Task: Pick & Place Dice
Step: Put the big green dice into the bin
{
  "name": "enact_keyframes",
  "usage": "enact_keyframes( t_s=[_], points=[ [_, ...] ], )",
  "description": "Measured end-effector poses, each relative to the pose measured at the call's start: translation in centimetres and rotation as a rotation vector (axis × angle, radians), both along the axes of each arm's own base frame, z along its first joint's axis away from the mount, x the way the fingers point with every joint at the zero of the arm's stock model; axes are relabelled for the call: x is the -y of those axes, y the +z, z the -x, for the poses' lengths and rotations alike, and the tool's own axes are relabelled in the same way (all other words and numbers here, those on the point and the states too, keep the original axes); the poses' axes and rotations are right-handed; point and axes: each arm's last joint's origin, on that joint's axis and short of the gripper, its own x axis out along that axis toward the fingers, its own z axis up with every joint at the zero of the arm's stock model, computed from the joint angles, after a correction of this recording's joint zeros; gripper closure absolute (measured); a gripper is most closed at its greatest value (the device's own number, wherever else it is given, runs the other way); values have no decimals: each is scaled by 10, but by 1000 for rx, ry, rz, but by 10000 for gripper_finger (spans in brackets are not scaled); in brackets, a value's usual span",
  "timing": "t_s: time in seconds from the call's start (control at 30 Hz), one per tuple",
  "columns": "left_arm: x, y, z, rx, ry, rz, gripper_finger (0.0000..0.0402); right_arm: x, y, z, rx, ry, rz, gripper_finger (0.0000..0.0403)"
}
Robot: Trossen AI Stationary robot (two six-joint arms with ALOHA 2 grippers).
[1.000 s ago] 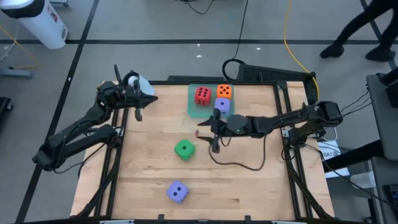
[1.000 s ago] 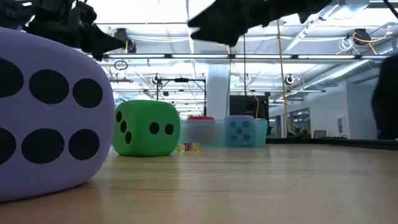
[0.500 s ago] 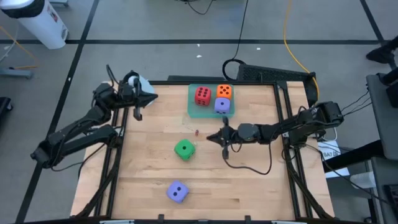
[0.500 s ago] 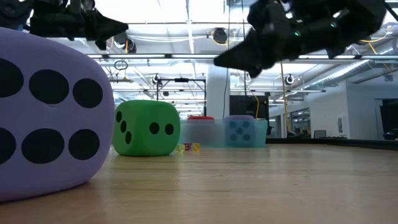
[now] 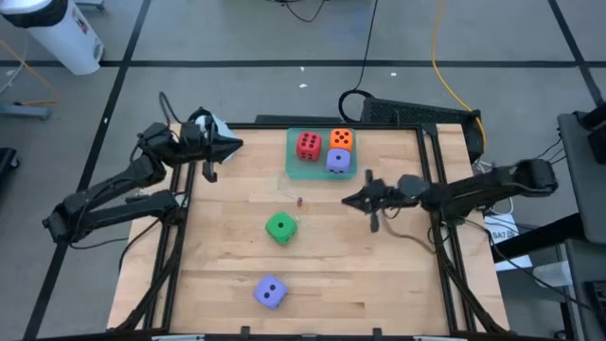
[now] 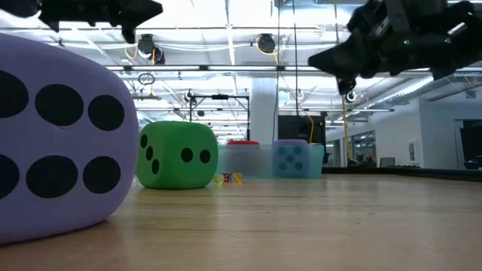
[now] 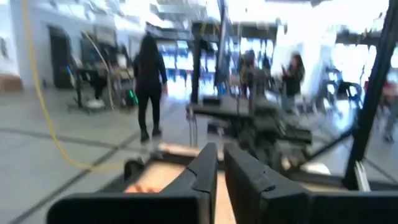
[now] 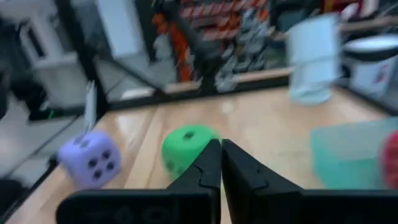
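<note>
Three dice already sit in the translucent green tray (image 5: pixel 295 170) at about twelve o'clock on the table (image 5: pixel 218 275): the red die (image 5: pixel 308 144), the orange die (image 5: pixel 342 140) and one purple-blue die (image 5: pixel 338 161) just below the orange one. Two large ones remain loose on the wood: the green die (image 5: pixel 279 227) near the table's centre, and the second purple-blue die (image 5: pixel 270 292) well apart from it toward six o'clock. The right gripper (image 5: pixel 347 201) hangs above the table at roughly three o'clock of the green die, near it but not touching; its fingers are clenched together on nothing, as the right wrist view shows, with the green die straight ahead of the fingertips. The left gripper (image 5: pixel 234 145) waits at the table's ten o'clock corner, fingers nearly together and empty. The step in hand appears to be the gap between one placement and the next pick, with the task a little past halfway. The next move likely calls for the right gripper to spread its fingers, come over the green die, descend squarely around two opposite faces and lift it toward the free part of the tray.
</note>
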Motion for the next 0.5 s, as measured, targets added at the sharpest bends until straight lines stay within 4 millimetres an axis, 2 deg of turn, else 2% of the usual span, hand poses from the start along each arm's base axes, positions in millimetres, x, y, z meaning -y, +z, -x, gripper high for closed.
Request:
enact_keyframes(
  t_s=[0.2,0.4,0.5],
  points=[
    [13,15,-17,-125,-49,-47,288,13,7,27,99,-73,5,401],
    [31,9,-47,-305,-157,88,206,20,-2,36,86,-170,0,402],
    [43,3,-61,-371,-164,94,173,23,-2,38,89,-194,-2,401]
  ],
)
